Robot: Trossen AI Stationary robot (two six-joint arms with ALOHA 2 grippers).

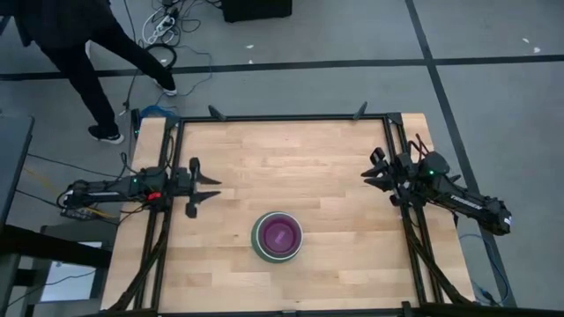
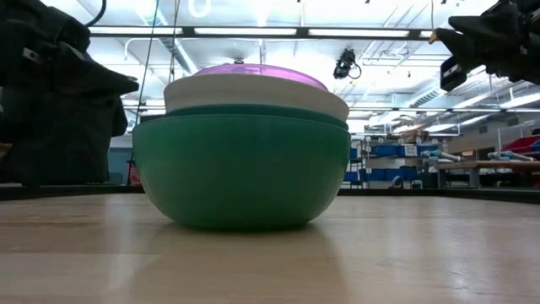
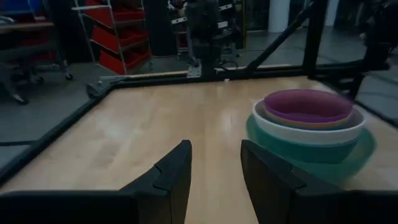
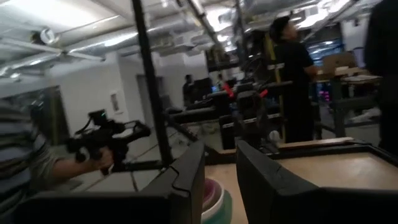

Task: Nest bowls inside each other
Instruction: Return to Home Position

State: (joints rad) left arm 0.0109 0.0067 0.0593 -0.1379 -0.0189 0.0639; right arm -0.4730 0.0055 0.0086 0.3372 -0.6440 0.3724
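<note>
The bowls stand as one nested stack (image 1: 278, 236) on the wooden table, near the middle and toward the near edge. A large sage green bowl (image 2: 240, 173) rests with its base on the table. Inside it sit a teal rim, a white bowl (image 3: 305, 132), an orange rim and a purple bowl (image 3: 308, 104) on top. My left gripper (image 1: 215, 187) hangs open at the table's left side, pointing level toward the right, well apart from the stack (image 3: 311, 134). At the table's right side my right gripper (image 1: 370, 167) is open too, with nothing between its fingers (image 4: 186, 180).
A black metal frame (image 1: 282, 117) runs along the table's edges. A person (image 1: 84, 53) stands on the floor beyond the far left corner. More people (image 4: 292, 62) show in the room behind. Bare wood (image 1: 291, 158) lies between the two grippers.
</note>
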